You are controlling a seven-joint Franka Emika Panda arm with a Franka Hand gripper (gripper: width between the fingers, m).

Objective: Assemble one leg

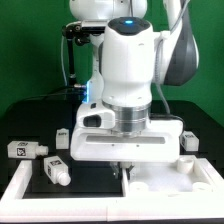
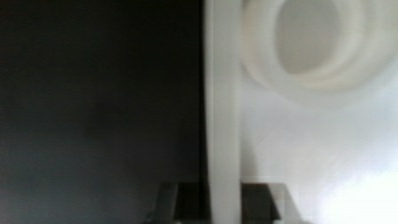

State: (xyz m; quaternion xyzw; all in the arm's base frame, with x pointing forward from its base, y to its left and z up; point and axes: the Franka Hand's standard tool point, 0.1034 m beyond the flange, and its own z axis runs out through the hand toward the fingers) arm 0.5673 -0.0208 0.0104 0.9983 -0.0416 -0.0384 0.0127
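One stubby white plastic leg (image 1: 55, 168), black-and-white tagged, lying loose.

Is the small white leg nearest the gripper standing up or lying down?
Lying down: the small stubby white plastic leg rests on its long side, slightly skewed, with nothing holding it.
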